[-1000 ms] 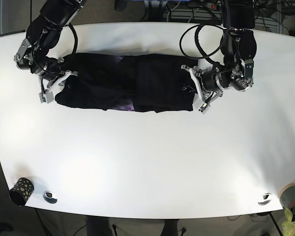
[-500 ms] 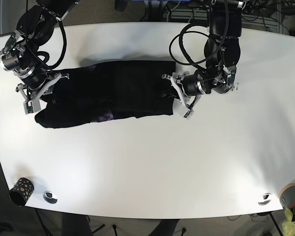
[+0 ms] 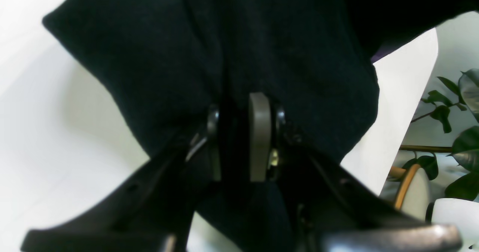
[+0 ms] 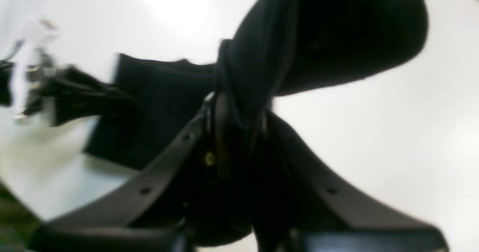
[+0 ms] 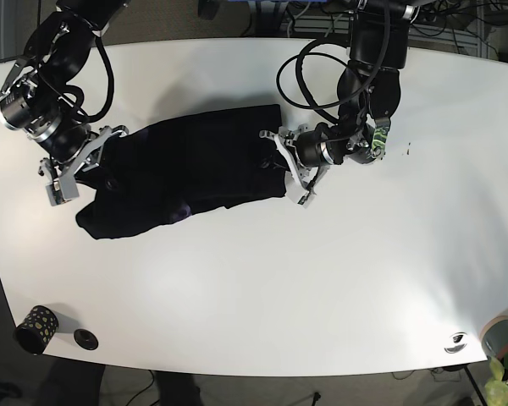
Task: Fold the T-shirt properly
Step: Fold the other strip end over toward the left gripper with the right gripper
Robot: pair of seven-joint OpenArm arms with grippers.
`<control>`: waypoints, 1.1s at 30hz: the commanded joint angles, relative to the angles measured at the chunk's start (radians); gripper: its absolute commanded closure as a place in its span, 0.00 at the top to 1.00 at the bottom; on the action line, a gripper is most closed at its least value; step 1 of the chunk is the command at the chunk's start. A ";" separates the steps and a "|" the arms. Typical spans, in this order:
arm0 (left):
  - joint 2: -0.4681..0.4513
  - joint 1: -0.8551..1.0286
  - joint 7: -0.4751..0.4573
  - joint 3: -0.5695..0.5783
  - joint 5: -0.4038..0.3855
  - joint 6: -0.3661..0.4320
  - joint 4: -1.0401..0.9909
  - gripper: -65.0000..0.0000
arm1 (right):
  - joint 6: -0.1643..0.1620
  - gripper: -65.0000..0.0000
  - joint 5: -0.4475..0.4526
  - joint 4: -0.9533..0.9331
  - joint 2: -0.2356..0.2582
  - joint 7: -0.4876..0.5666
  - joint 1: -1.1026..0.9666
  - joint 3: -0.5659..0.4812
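one black t-shirt [image 5: 186,165] lies bunched on the far-left part of the white table [image 5: 322,279], its long axis running left to right and tilted, the left end nearer and the right end farther. two grippers hold it, one at each end.

at the left end, the right gripper [image 5: 76,165] is pinching a gathered fold of the t-shirt [image 4: 262,68]; in the right wrist view the cloth runs down between its two dark fingers [image 4: 220,132], which press together on it, and the fabric hangs lifted off the table [image 4: 393,132].

at the right end, the left gripper [image 5: 289,165] is also clamped on the t-shirt [image 3: 224,49]; in the left wrist view a grey pad [image 3: 259,139] and the opposite finger squeeze a thick fold, with cloth draping over both sides.

near the table's near-left corner stand one dark spotted cup [image 5: 35,327] and one small round cap [image 5: 86,339]; one more round cap [image 5: 455,342] sits near the near-right corner, with one potted plant [image 5: 506,372] just beyond the edge.

compared with half a second ago, both grippers and the shirt have shifted: the right end has moved left, so the cloth is shorter and more crumpled, and the tilt is steeper.
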 commanded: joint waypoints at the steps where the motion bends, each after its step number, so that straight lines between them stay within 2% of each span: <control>1: 0.000 0.002 0.060 0.004 0.061 0.023 -0.004 0.14 | 0.006 0.00 0.030 0.016 -0.006 0.029 0.014 -0.027; 5: 0.000 0.002 0.060 0.004 0.061 0.023 -0.004 0.14 | 0.006 0.00 0.022 0.014 -0.060 0.030 0.019 -0.085; 14: 0.001 0.002 0.040 0.004 0.061 0.023 -0.004 0.14 | 0.006 0.00 -0.108 0.011 -0.153 0.035 0.030 -0.220; 24: 0.000 0.002 0.040 0.004 0.058 0.023 -0.004 0.14 | 0.006 0.00 -0.240 -0.079 -0.187 0.135 0.033 -0.389; 28: 0.000 0.002 0.040 0.001 0.056 0.019 -0.004 0.14 | 0.006 0.00 -0.328 -0.125 -0.186 0.185 0.033 -0.452; 29: 0.000 0.002 0.040 -0.001 0.056 0.019 -0.002 0.14 | 0.005 0.06 -0.358 -0.130 -0.186 0.198 0.033 -0.465; 32: 0.000 0.002 0.040 -0.001 0.056 0.019 -0.002 0.15 | 0.005 0.32 -0.397 -0.130 -0.186 0.211 0.033 -0.479; 33: 0.000 0.002 0.040 -0.001 0.056 0.019 -0.002 0.15 | 0.005 0.44 -0.403 -0.128 -0.186 0.214 0.033 -0.484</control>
